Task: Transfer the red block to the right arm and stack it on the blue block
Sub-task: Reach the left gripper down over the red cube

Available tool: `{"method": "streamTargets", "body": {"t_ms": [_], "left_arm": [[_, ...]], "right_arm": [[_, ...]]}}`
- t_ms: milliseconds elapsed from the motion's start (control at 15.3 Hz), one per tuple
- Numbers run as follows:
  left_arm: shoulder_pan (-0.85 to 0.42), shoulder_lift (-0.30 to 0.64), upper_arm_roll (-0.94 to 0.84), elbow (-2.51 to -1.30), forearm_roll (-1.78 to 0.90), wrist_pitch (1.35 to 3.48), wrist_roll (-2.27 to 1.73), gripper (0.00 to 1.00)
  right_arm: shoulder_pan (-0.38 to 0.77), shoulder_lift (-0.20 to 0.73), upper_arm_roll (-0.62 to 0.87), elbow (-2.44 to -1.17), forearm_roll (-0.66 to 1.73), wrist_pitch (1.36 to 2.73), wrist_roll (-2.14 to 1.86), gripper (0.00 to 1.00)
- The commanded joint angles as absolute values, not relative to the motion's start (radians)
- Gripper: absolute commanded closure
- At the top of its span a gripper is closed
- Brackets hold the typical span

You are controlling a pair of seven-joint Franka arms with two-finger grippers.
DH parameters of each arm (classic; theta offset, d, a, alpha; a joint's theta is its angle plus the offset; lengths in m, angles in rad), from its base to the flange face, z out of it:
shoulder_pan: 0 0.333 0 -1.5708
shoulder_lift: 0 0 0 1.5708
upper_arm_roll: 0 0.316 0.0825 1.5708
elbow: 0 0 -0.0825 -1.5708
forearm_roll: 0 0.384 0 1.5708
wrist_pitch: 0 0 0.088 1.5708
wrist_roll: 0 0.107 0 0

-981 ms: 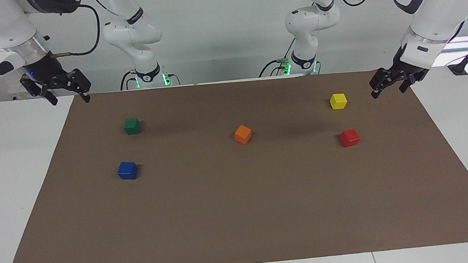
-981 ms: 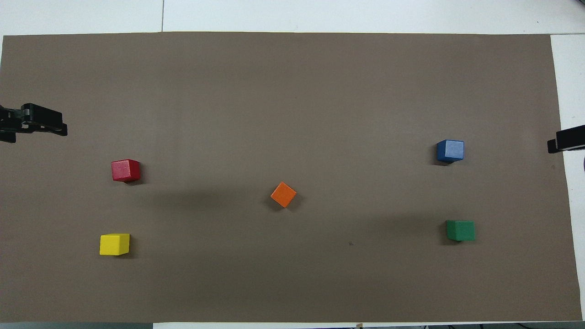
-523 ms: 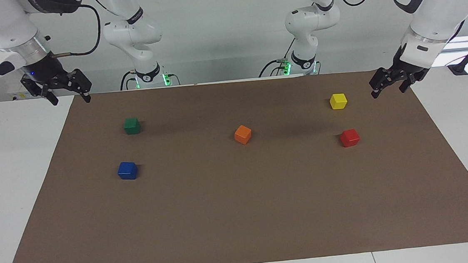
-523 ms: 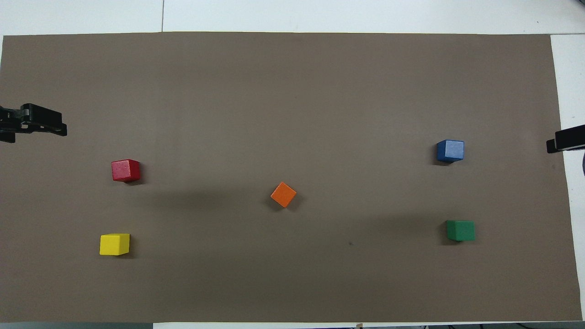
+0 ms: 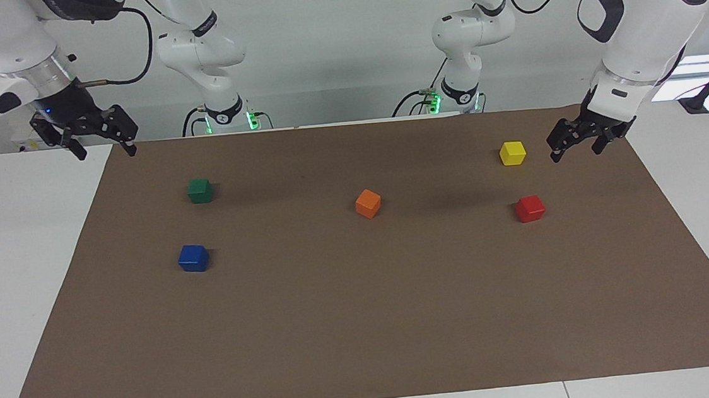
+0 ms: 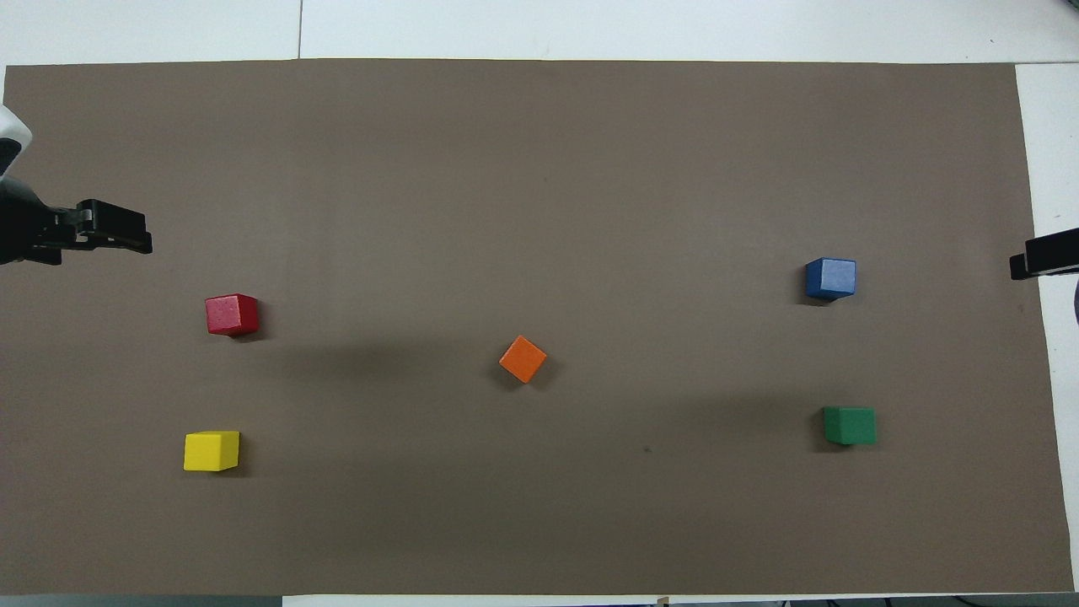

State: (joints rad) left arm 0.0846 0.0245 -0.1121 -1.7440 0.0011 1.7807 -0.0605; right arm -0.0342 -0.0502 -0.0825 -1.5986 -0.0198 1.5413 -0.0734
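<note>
A: Where do you have the red block (image 5: 530,208)?

B: You have it flat on the brown mat (image 5: 364,325), toward the left arm's end of the table. Nothing touches it. The yellow block (image 5: 512,153) sits nearer to the robots than it, well apart from it.

A: And the left gripper (image 5: 572,142)?

B: It hangs empty in the air over the mat's edge, nearest the red block, with its fingers apart. You see it enter the overhead view from the side, over the mat short of the red block.

A: The blue block (image 5: 193,258)?

B: You find it toward the right arm's end, alone on the mat. The green block (image 5: 200,190) lies nearer to the robots than it. The orange block (image 5: 368,203) stands about midway between the two ends, turned at an angle to the others.

A: What about the right arm (image 5: 8,55)?

B: It waits. Your right gripper (image 5: 100,146) is up by the middle of the mat's edge at its own end, holding nothing, fingers spread. A small blue light shows on its wrist.

A: Can you read any writing or labels?

B: None that you could make out; the blocks' faces are plain colour. There are no containers on the table either, only the five blocks on the mat.
</note>
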Motion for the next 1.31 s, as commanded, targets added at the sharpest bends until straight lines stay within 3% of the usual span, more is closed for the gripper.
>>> {"method": "streamTargets", "body": {"t_ms": [0,588,1046,1242], "left_arm": [[0.081,0.012,-0.109,-1.874,-0.006,1.899,-0.048,0.0],[0.094,0.021,-0.107,-2.109,-0.006,2.152,-0.046,0.0],[0.097,0.061,-0.104,-2.166,-0.006,2.242,-0.051,0.0],[0.097,0.072,-0.104,-2.215,-0.006,2.321,-0.051,0.0]], "right_arm": [[-0.029,-0.055,-0.064,-1.612,-0.06,1.563,-0.063,0.0],[-0.028,-0.058,-0.064,-1.624,-0.055,1.56,-0.058,0.0],[-0.029,-0.066,-0.067,-1.638,-0.002,1.566,-0.066,0.0],[-0.028,-0.071,-0.066,-1.678,0.114,1.63,-0.133,0.0]]}}
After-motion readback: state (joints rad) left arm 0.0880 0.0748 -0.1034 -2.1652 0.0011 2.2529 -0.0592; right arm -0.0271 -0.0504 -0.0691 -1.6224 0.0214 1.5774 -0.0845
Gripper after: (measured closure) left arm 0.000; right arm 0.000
